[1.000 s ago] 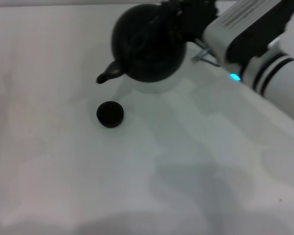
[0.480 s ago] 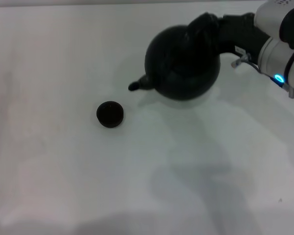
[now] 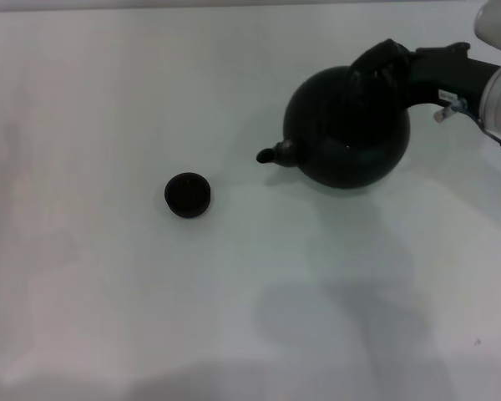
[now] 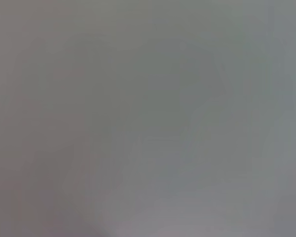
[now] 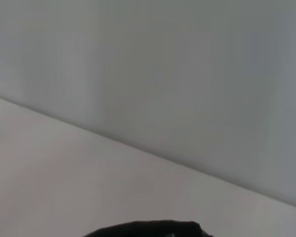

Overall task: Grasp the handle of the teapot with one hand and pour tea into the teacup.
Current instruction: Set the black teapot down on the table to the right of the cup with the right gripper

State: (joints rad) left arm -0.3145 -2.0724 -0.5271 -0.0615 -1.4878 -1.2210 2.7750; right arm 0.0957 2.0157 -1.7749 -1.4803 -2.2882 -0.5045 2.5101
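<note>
The round black teapot (image 3: 346,129) sits upright at the right of the head view, its short spout (image 3: 273,154) pointing left toward the teacup (image 3: 188,195). The small dark teacup stands alone on the white table, about a spout's length clear of the spout tip. My right gripper (image 3: 386,60) reaches in from the right edge and is shut on the handle (image 3: 376,67) over the teapot's top. I cannot tell whether the pot rests on the table or hangs just above it. A black sliver (image 5: 148,229) shows in the right wrist view. The left gripper is out of view.
The white table (image 3: 108,292) spreads around the cup and pot, with a soft shadow at the lower right. A pale wall (image 5: 187,74) rises behind the table edge in the right wrist view. The left wrist view is blank grey.
The right arm has carried the teapot to the right and away from the teacup. The pot has gone from tipped toward the cup to upright. The cup has not moved.
</note>
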